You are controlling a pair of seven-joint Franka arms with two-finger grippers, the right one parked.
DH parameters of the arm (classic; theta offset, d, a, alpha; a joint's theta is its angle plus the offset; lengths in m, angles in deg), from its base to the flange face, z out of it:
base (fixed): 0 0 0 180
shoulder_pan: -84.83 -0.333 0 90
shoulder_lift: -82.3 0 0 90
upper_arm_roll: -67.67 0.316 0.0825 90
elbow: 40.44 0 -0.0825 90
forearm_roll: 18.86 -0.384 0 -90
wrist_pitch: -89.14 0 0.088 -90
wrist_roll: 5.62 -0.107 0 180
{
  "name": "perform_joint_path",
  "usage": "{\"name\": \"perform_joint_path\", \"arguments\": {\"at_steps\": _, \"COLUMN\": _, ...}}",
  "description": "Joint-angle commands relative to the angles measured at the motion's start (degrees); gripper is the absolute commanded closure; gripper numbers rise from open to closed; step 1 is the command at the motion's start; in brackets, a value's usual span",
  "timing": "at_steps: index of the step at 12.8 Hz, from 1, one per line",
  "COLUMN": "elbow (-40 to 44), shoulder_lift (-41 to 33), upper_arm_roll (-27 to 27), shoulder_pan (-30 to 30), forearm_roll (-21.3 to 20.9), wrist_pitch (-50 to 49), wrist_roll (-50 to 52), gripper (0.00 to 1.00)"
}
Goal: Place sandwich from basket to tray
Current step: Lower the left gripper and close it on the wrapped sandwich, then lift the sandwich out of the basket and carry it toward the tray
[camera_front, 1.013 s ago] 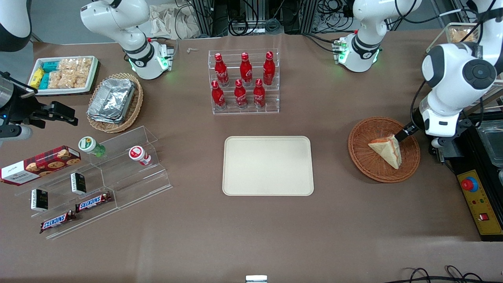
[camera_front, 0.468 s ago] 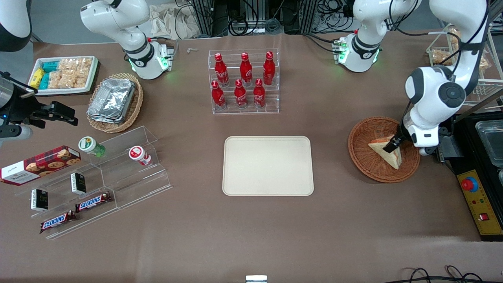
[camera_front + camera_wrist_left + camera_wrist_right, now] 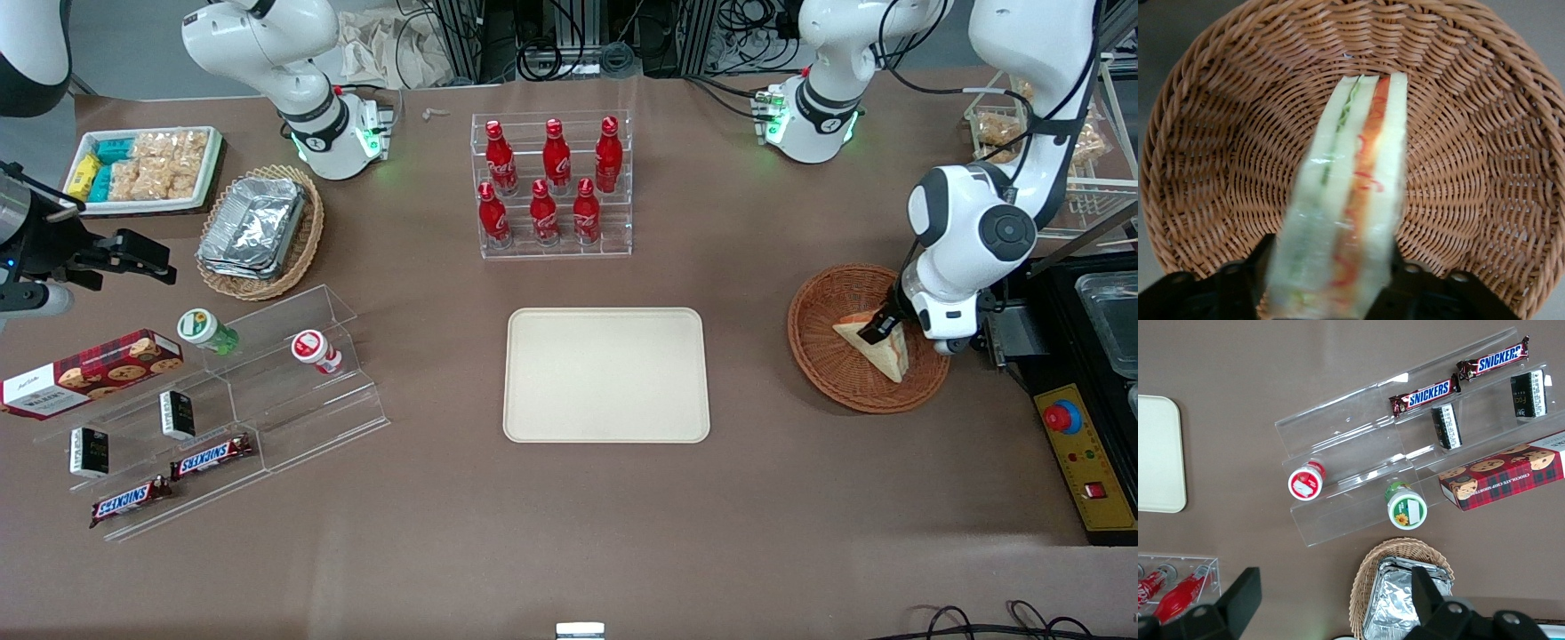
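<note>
While the sandwich [image 3: 1346,200] lies in the basket [image 3: 1218,133], its long axis runs away from the gripper [image 3: 1331,283], jaws apart astride its near end.

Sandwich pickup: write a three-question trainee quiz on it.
1. True or false: the sandwich lies on the tray.
2. Where is the gripper? A) over the tray B) in the basket, its fingers on either side of the sandwich C) at the bottle rack
3. Fill in: the tray holds ____.

Key: 1 false; 2 B; 3 nothing
</note>
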Motion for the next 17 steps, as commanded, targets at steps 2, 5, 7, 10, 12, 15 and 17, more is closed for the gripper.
{"name": "perform_joint_path", "arguments": {"at_steps": 2, "elbow": -1.5, "shoulder_lift": -1.7, "upper_arm_roll": -0.2, "shoulder_pan": -0.1, "forearm_roll": -1.6, "wrist_pitch": 3.4, "wrist_roll": 5.7, "gripper": 1.0}}
{"name": "perform_joint_path", "arguments": {"at_steps": 5, "elbow": 0.5, "shoulder_lift": -5.0, "upper_arm_roll": -0.7, "shoulder_pan": 0.1, "forearm_roll": -2.8, "wrist_pitch": -1.5, "wrist_roll": 4.7, "gripper": 1.0}}
{"name": "perform_joint_path", "arguments": {"at_steps": 7, "elbow": 9.7, "shoulder_lift": -6.7, "upper_arm_roll": -1.9, "shoulder_pan": 0.5, "forearm_roll": -6.3, "wrist_pitch": -17.9, "wrist_roll": 3.7, "gripper": 1.0}}
{"name": "perform_joint_path", "arguments": {"at_steps": 10, "elbow": 30.7, "shoulder_lift": -5.3, "upper_arm_roll": -4.5, "shoulder_pan": 0.5, "forearm_roll": -5.8, "wrist_pitch": -45.9, "wrist_roll": -6.7, "gripper": 1.0}}
{"name": "perform_joint_path", "arguments": {"at_steps": 12, "elbow": 39.1, "shoulder_lift": -5.3, "upper_arm_roll": -7.2, "shoulder_pan": 1.5, "forearm_roll": -5.7, "wrist_pitch": -55.1, "wrist_roll": -11.1, "gripper": 1.0}}
{"name": "perform_joint_path", "arguments": {"at_steps": 15, "elbow": 46.5, "shoulder_lift": -5.1, "upper_arm_roll": -15.5, "shoulder_pan": 1.5, "forearm_roll": -5.2, "wrist_pitch": -58.5, "wrist_roll": -14.2, "gripper": 1.0}}
{"name": "perform_joint_path", "arguments": {"at_steps": 17, "elbow": 47.6, "shoulder_lift": -2.3, "upper_arm_roll": -22.3, "shoulder_pan": 1.5, "forearm_roll": -1.5, "wrist_pitch": -57.4, "wrist_roll": -13.8, "gripper": 1.0}}
